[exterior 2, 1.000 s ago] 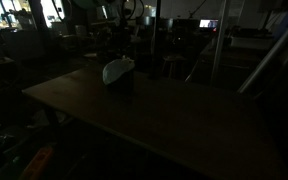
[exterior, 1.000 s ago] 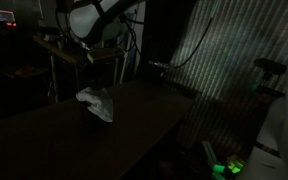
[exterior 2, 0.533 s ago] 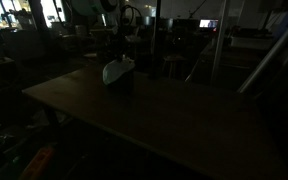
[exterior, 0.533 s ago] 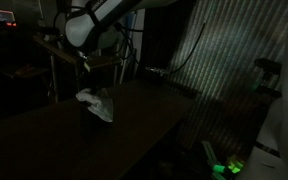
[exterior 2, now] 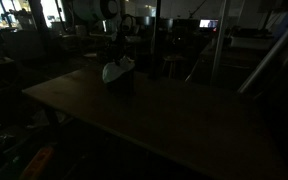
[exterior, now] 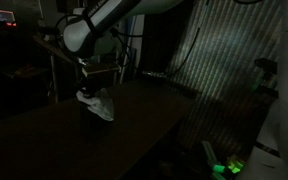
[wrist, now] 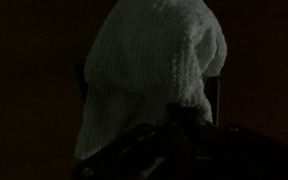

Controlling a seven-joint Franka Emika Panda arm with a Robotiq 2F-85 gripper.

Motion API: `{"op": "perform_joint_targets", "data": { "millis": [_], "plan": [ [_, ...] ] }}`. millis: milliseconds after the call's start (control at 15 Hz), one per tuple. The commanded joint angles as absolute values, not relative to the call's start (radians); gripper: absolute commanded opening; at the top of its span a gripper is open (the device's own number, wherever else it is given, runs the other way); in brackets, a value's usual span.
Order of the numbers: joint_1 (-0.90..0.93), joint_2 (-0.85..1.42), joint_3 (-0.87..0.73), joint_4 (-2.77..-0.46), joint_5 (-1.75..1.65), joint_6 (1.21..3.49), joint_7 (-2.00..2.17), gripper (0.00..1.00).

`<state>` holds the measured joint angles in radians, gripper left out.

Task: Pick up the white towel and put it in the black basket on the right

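Note:
The scene is very dark. The white towel point(exterior: 94, 103) lies bunched on top of a dark object on the dark table point(exterior: 134, 125), and it also shows in the other exterior view point(exterior 2: 117, 69). There it seems to rest on a dark shape point(exterior 2: 122, 84) that I cannot identify, so I cannot tell whether this is the black basket. My gripper point(exterior: 93, 76) hangs just above the towel. In the wrist view the knitted towel point(wrist: 154, 70) fills the middle. The gripper's fingers point(wrist: 182, 128) are only a dark shape at its lower edge, and their opening is not readable.
Shelves and equipment stand behind the table point(exterior 2: 174, 110) in an exterior view. A corrugated wall panel point(exterior: 224, 60) stands beside the table, with a green light point(exterior: 227, 167) low on the floor.
The arm has come down and slightly toward the towel, so the gripper is now close above it. The towel has not moved.

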<state>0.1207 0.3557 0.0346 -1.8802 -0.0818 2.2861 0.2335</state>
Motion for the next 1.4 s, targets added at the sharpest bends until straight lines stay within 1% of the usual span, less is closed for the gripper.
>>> {"op": "perform_joint_targets", "data": {
  "millis": [0, 400, 600, 933, 1133, 1333],
  "plan": [
    [0.105, 0.380, 0.045, -1.878, -0.033, 2.337, 0.192, 0.10],
    [0.082, 0.438, 0.068, -1.919, 0.061, 2.444, 0.106, 0.11],
    [0.066, 0.462, 0.087, -1.928, 0.115, 2.445, 0.058, 0.12],
    [0.049, 0.483, 0.108, -1.923, 0.165, 2.438, 0.000, 0.10],
    [0.052, 0.476, 0.108, -1.922, 0.166, 2.432, -0.008, 0.12],
    [0.062, 0.457, 0.099, -1.919, 0.144, 2.418, 0.002, 0.11]
  ]
}}
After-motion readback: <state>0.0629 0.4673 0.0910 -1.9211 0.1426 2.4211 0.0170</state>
